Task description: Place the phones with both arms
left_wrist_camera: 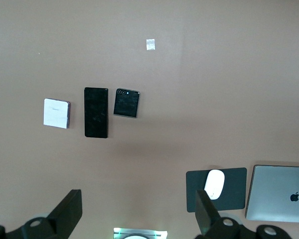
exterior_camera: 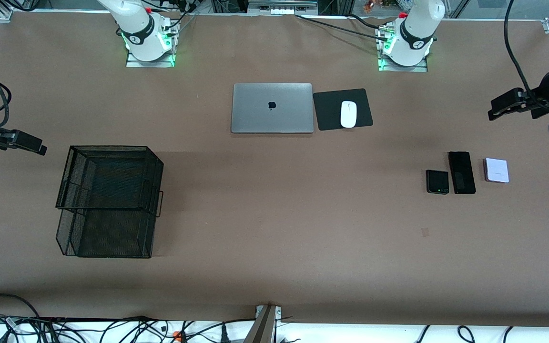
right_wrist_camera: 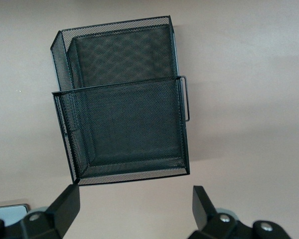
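Front view: 3 phones in a row twd left arm's end of table, apart from each other: small black phone (exterior_camera: 437, 182), long black phone (exterior_camera: 462, 172) in the middle, lavender-white phone (exterior_camera: 496, 170). Left gripper (exterior_camera: 505, 105) up over table edge at that end, right gripper (exterior_camera: 22, 141) up at the other end near mesh basket (exterior_camera: 108, 200). Laptop (exterior_camera: 272, 108) w/ mouse (exterior_camera: 348, 114) on pad (exterior_camera: 342, 109) beside it.

Left wrist view: fingers (left_wrist_camera: 69, 211) spread wide, empty; all 3 phones below.

Right wrist view: fingers (right_wrist_camera: 66, 201) spread wide, empty, over basket.
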`<state>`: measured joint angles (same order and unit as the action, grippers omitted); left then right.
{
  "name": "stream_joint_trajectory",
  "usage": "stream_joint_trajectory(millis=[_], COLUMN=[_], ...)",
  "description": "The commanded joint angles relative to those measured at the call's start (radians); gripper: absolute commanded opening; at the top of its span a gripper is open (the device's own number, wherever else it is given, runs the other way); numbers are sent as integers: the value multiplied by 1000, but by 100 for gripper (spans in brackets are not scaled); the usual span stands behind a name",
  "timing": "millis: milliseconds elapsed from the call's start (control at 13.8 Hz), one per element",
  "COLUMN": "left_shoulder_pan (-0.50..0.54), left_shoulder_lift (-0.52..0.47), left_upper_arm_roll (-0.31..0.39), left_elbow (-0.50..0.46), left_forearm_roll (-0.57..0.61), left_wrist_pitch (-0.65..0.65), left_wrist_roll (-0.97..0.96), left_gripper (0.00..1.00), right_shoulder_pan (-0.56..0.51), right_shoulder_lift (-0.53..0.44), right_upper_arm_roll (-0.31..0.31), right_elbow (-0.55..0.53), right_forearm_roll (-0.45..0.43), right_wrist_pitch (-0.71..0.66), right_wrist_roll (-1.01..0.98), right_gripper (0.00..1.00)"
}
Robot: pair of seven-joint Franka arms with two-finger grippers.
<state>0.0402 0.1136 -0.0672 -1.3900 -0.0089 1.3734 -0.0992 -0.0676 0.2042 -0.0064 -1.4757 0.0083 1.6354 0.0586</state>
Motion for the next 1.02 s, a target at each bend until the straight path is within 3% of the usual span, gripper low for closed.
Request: stream_joint_trajectory(millis=[0,653,943], left_shoulder_pan=[-8,1,0], left_shoulder_lift=[-23,-18,-22], left_upper_arm_roll=[20,20,9], left_elbow=[-20,-30,-157], left_forearm_roll=[-25,-2,69], left_wrist_pitch=[4,12,86], left_wrist_roll=[-2,9,53], left_gripper=[100,100,100], right_shoulder_pan=[-4,5,5], right_shoulder_lift=[-8,-6,-5], right_upper_arm_roll=[0,0,0], right_elbow=[6,18,12], right_forearm_roll=[15,19,24], right_wrist_pitch=[-2,-9,-12], right_wrist_roll=[-23,-25,-25], right_gripper=[100,100,100])
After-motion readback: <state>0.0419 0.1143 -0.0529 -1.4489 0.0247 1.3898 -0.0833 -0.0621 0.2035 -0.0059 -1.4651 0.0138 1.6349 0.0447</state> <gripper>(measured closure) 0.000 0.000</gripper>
